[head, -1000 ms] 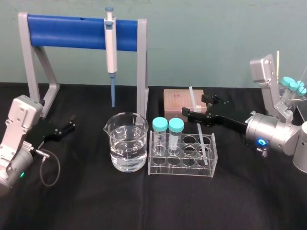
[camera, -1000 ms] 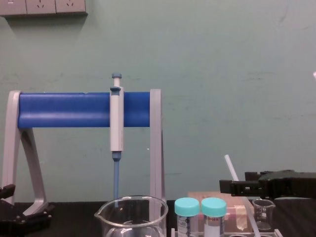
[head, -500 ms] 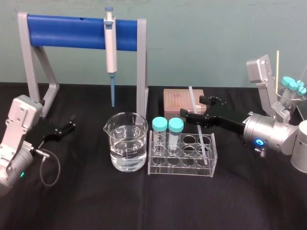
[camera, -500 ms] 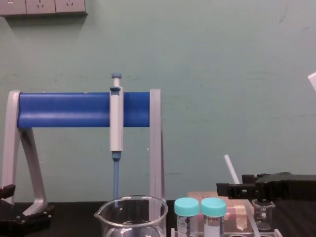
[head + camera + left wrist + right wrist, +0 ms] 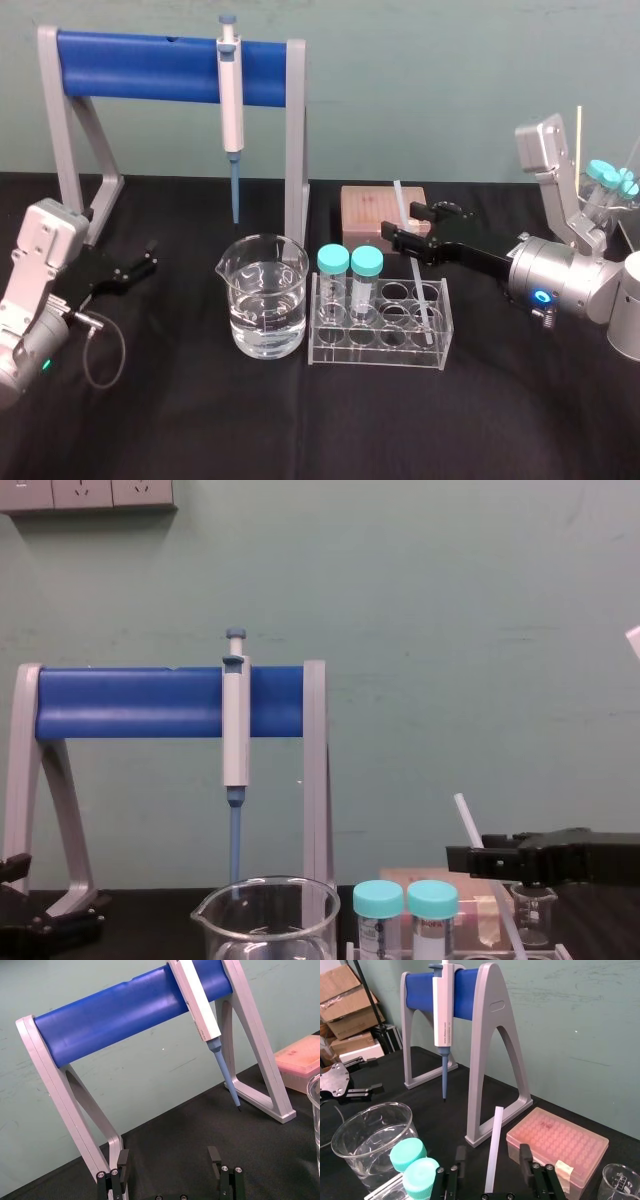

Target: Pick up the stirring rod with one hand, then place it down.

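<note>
In the right-hand holes of the clear tube rack, the stirring rod stands with its lower end inside the rack and its upper part leaning to the left; the pink tip box lies just beyond it. The right gripper reaches in from the right at about the rod's upper-middle height. Its jaws are spread, one on each side of the rod, and the right wrist view shows a gap between the rod and each finger, so nothing is grasped yet.

Step in hand, as judged: closing on the rod before the lift. To do it well, the jaws should be centred so that both pads meet the rod together; one-sided contact would tip the thin rod in its hole and could nudge the rack. Once clenched, the lift should follow the rod's own lean until the lower end clears the rack top, keeping off the two teal-capped tubes at the rack's left end. A thin, smooth rod is likely to slip or swivel in a loose pinch.

Left of the rack stands a beaker of clear liquid; beyond it the pipette hangs on the blue-barred stand. The left gripper is parked near the table's left edge, jaws spread and empty
</note>
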Controlling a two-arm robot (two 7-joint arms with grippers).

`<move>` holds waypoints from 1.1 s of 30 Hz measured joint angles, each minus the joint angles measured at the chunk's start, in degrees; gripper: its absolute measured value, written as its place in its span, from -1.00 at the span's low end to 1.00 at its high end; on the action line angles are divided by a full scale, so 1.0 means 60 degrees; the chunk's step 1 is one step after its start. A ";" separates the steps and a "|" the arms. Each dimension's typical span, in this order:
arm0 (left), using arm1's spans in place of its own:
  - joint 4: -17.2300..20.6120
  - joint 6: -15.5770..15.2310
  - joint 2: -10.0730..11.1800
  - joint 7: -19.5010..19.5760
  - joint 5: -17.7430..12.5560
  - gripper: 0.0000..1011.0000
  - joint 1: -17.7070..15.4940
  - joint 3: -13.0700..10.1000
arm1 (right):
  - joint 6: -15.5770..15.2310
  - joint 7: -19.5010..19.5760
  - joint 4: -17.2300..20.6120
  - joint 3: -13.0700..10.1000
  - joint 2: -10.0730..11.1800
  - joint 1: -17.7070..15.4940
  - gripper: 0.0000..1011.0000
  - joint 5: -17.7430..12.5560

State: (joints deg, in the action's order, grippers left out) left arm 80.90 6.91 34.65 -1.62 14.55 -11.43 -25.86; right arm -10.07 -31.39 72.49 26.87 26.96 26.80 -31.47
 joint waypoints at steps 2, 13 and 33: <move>0.0000 0.0000 0.0000 0.0000 0.0000 0.98 0.0000 0.0000 | 0.0002 0.0001 0.0002 -0.0003 0.0001 -0.0001 0.24 -0.0002; 0.0000 0.0000 0.0000 0.0000 0.0000 0.98 0.0000 0.0000 | 0.0008 0.0002 0.0003 -0.0011 0.0001 -0.0005 -0.44 -0.0009; 0.0000 0.0000 0.0000 0.0000 0.0000 0.98 0.0000 0.0000 | 0.0290 0.0168 0.0044 -0.0125 -0.0042 -0.0130 -0.85 -0.0002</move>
State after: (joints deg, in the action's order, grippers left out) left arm 80.90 6.91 34.65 -1.62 14.55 -11.43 -25.86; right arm -8.33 -30.38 72.76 26.11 26.71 26.02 -31.49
